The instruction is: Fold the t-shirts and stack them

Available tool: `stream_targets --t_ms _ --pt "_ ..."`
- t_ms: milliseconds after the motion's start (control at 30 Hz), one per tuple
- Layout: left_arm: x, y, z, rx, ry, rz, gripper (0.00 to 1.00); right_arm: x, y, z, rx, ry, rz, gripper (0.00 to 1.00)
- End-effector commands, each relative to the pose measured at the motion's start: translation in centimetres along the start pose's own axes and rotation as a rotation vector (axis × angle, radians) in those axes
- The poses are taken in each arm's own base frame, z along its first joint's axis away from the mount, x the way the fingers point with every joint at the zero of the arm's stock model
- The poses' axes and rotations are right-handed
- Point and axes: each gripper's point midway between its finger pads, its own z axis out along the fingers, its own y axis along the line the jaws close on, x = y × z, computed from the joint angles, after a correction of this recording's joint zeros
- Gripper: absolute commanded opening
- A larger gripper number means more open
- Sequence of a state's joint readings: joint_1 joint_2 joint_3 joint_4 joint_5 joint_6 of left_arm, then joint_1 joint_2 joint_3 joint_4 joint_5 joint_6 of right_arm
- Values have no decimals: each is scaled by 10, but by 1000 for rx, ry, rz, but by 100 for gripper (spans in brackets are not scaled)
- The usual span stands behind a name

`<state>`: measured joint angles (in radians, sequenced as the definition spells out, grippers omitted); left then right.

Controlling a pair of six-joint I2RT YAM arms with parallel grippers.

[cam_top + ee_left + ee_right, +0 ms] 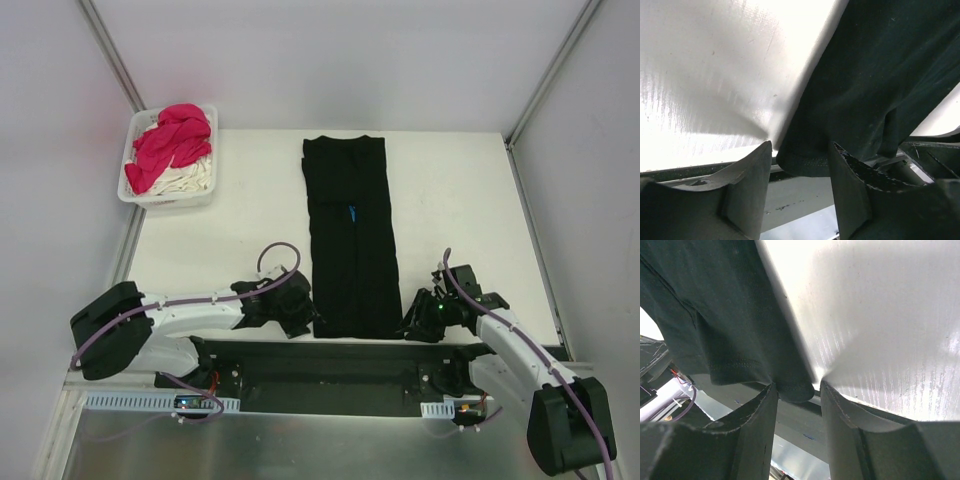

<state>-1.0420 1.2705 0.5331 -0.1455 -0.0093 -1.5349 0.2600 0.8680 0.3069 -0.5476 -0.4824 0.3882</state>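
Slips worry me most. My left gripper (800, 150) and my right gripper (797, 385) are at the near edge of the white table (450, 200), jaws apart, each around one bottom corner of the long folded black cloth t-shirt (348, 240) lying down the table's middle. Only a little hem (805, 162) sits between my fingers (747, 190), so a corner may slide out and spoil the fold.

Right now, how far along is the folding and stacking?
Done: the black t-shirt lies folded into a long strip. In hand: left gripper and right gripper straddle its near corners. Left: cross-folding it, plus the pink shirt and cream shirt in the basket.
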Motion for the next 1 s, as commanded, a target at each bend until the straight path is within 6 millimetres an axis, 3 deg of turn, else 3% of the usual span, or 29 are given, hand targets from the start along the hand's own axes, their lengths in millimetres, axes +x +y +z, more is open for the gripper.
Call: stream_targets --t_ms 0,167,200,267,300,333,400,700,967 --pt "3 -6 7 15 2 9 46 -4 -1 -1 23 -18 -12 42" --pt "5 -3 11 10 14 2 38 -6 1 0 12 -24 -13 39" --pt "5 -4 11 10 14 2 33 -6 1 1 7 -23 -11 37" --pt "9 -2 11 5 39 -1 23 -7 3 2 0 -23 -12 23" --pt "9 -1 11 2 38 2 7 -7 3 1 -1 -23 -14 19" --pt "9 0 10 4 39 5 1 -6 2 1 5 -18 -16 9" --pt "8 1 8 4 31 6 0 -6 3 -1 8 -18 -29 1" --pt "-4 5 -10 -11 -26 79 0 -2 8 -3 -21 -4 -48 1" --pt "-15 -9 -30 27 -56 130 0 -14 33 -16 -62 -47 -76 1"
